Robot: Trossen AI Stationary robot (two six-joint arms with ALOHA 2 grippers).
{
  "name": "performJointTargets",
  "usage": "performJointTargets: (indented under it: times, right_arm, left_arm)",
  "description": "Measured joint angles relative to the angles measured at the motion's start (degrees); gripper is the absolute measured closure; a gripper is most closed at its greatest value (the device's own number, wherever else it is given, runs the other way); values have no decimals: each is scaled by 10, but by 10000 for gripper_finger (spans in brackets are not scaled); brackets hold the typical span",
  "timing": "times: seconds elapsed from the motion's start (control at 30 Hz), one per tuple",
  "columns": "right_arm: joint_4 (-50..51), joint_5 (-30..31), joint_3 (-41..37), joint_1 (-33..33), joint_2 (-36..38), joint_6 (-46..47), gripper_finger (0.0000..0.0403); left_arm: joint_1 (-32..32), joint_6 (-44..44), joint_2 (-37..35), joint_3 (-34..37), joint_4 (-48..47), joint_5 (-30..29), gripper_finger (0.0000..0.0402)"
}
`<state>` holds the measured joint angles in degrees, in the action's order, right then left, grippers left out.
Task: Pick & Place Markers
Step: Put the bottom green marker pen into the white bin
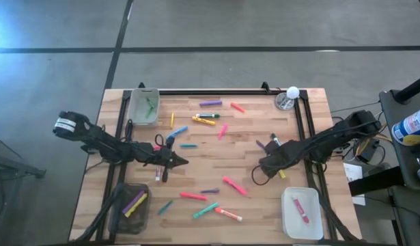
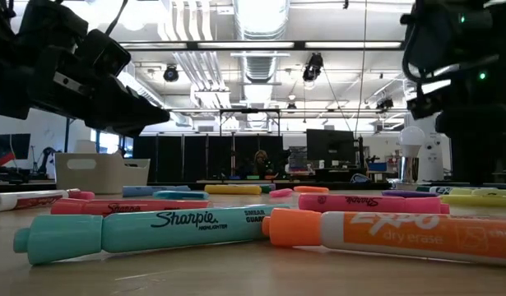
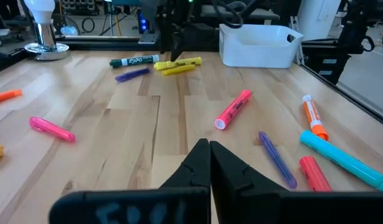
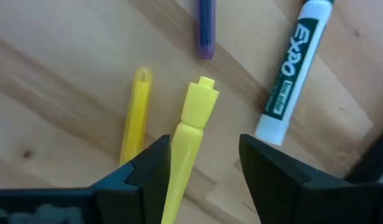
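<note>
- Left tool [image 1: 179,161]: closed, fingers pressed tip to tip with nothing between them. It hangs low over the middle-left of the counter [image 1: 250,147], holding and touching no marker.
- Ahead of the left tool, in its wrist view: a pink marker [image 3: 233,109] lies just forward of the tips, a purple marker [image 3: 277,158] close beside them, and a teal marker [image 3: 342,160] and an orange-capped marker [image 3: 312,116] further to that side.
- Markers overall: scattered flat across the counter, mostly well apart. A few already lie in the bins at the corners, among them a pink one in the white bin [image 1: 302,213] close by the right tool.
- Handling, as a judgement: the markers look light, stiff and smooth-barrelled. They are apt to roll or swivel if nudged at one end. The sound grip is across the barrel near mid-length, fingers square to the long axis.
- Right tool [image 4: 200,163]: part open, fingers a moderate gap apart and gripping nothing.
- A yellow marker [image 4: 190,137] lies on the counter between the right tool's fingers, running out ahead of them, nearer one finger than the other. Contact cannot be confirmed.
- Beside that tool: a thinner yellow marker [image 4: 136,115] just outside one finger, a white-bodied green-labelled marker [image 4: 288,78] outside the other, and a purple marker end [image 4: 206,28] further ahead.
</note>
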<state>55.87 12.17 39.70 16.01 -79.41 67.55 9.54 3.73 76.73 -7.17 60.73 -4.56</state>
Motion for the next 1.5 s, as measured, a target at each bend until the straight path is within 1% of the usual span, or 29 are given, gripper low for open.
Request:
performJointTargets:
  times: [0.2,0.37,0.53,0.67,0.77,0.9,1.03,1.2,1.43,1.5]
  right_arm:
    - [-73,-7,-52,-12,46,1,221]
    - [-70,3,-69,-15,72,18,221]
    - [-66,33,-79,-33,96,20,219]
    - [-55,59,-86,-65,108,16,218]
    - [-52,74,-98,-101,108,9,218]
    - [-71,74,-120,-149,108,-26,218]
    - [-109,49,-134,-179,108,-65,225]
    - [-119,37,-136,-191,108,-81,251]
    - [-122,7,-133,-192,108,-96,324]
    - [-111,-17,-126,-192,108,-106,341]
  left_arm:
    - [0,7,0,0,-2,0,401]
    - [0,8,0,0,-3,0,401]
    - [0,8,0,0,-3,0,401]
    - [0,9,0,0,-3,0,401]
    - [0,10,0,0,-4,0,401]
    - [0,10,0,0,-4,0,402]
    - [0,10,0,0,-8,0,402]
    - [0,11,0,0,-13,0,402]
    - [0,13,0,0,-20,0,402]
    - [0,13,-2,0,-22,0,402]
